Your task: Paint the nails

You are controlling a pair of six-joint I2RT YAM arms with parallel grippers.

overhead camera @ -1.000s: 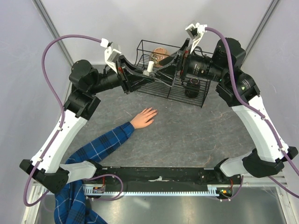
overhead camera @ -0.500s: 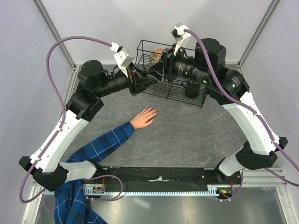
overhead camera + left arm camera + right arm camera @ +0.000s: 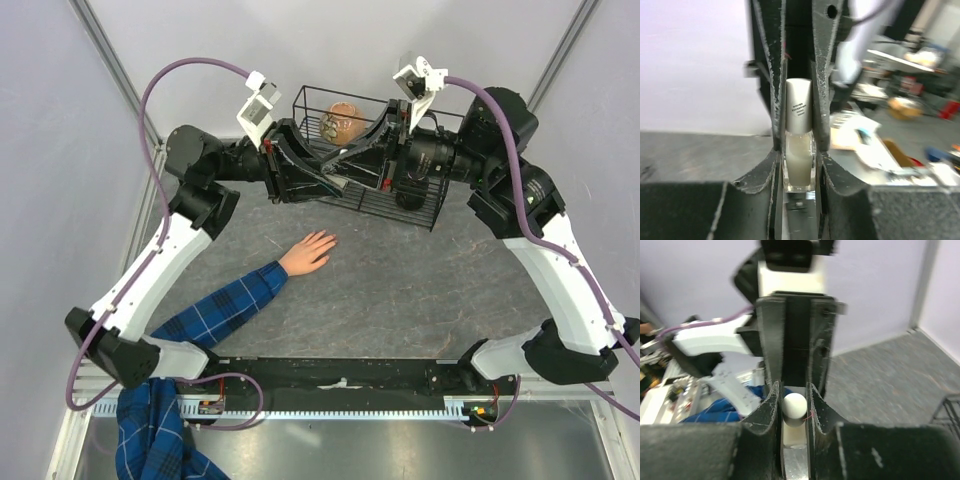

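- The left tool clamps a clear bottle, and the right tool closes on its white cap, at the front left of the wire basket.
- The nails tip a hand lying flat on the table, in front of the basket.
- The table is mottled grey stone; pale lilac walls rise behind the basket.

Grey mottled table: skin-coloured hand lies flat near the middle, its blue plaid sleeve trailing to the near-left edge, black wire basket at the far side.
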